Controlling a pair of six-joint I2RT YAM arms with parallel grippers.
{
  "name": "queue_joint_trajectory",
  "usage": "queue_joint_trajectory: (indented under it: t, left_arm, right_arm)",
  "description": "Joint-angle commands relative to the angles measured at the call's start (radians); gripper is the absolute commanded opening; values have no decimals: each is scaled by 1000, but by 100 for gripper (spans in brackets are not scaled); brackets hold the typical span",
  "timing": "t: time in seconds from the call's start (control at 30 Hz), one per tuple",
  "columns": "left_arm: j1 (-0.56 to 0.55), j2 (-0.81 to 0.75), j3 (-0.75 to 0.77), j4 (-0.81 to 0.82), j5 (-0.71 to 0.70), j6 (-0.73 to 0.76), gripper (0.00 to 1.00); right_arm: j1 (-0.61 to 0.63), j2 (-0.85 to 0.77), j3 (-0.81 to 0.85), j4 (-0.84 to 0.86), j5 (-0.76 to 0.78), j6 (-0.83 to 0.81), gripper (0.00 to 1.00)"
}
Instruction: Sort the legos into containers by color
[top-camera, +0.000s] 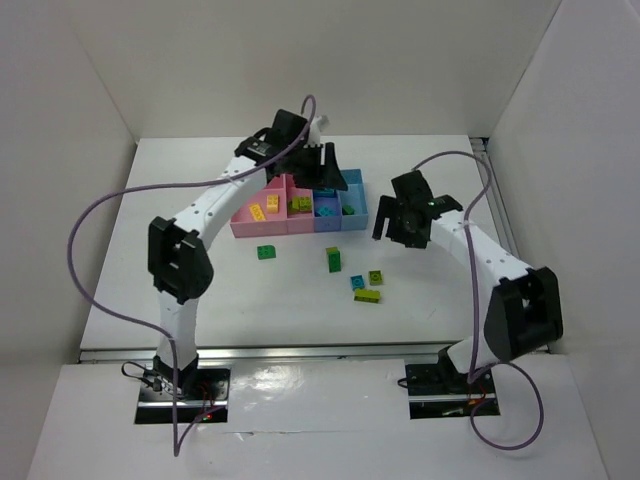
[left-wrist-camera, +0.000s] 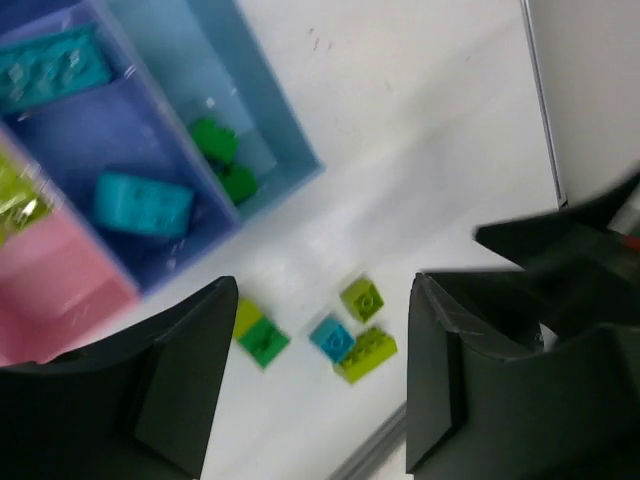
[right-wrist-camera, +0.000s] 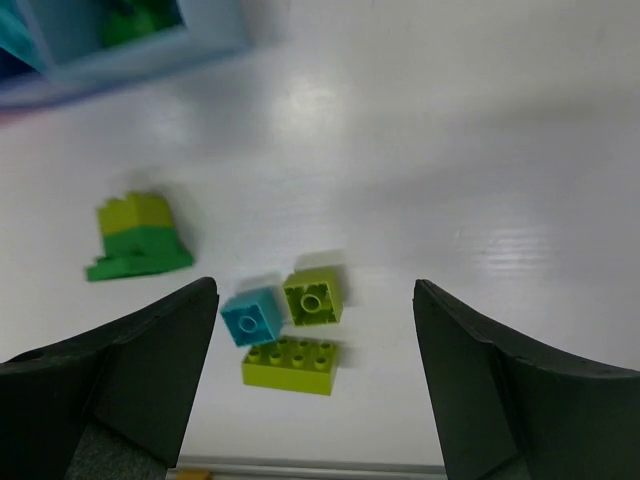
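Top: left gripper (top-camera: 318, 168) open, empty, bins (top-camera: 250, 228) beneath jaws; right gripper (top-camera: 398, 215) open, empty.
Left wrist: loose legos (left-wrist-camera: 350, 335) between jaws.
Right wrist: cyan brick (right-wrist-camera: 250, 315), lime brick (right-wrist-camera: 313, 296) touching, between jaws. Risk: closing grabs both, colours mix.

Overhead view: bright, even, diffuse light from above. White walls and table (top-camera: 180, 190) are near washout, and shadows under the arms (top-camera: 215, 205) are short and faint. Patchy glare on the glossy ledge (top-camera: 320, 385) at the table's near edge. Left wrist view: smeared throughout, containers (left-wrist-camera: 270, 90) and legos (left-wrist-camera: 365, 350) soft-edged; left gripper (left-wrist-camera: 322, 290) underexposed, near black. Right wrist view: sharper at centre, upper left blurred, broad sheen on the table toward the right; right gripper (right-wrist-camera: 315, 290) dark, defocused.
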Motion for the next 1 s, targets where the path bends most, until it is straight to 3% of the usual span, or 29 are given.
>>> queue_joint_trajectory:
  t: [0.0,0.17,0.33,0.47,0.8,0.97]
  left_arm:
    - [48,-161,-140,-26,-91,32,66]
    - [68,-312,-324,-41,-234,52,66]
    - [100,-358,-441,-55,-220,42,64]
    - [100,-358,-452,-55,-202,42,63]
    - [100,-320,-393,-69,-223,52,63]
    - [111,-320,-401,-105,-281,27,65]
  right_arm:
    - [13,95,-76,-49,-123,-19,86]
    - [60,139,-127,2,-140,-19,87]
    - [69,193,-162,46,-164,-32,83]
    - [78,220,-173,89,-164,-32,77]
    - [78,271,-109,83,-117,-52,28]
    - [78,230,23,30,-72,-70,26]
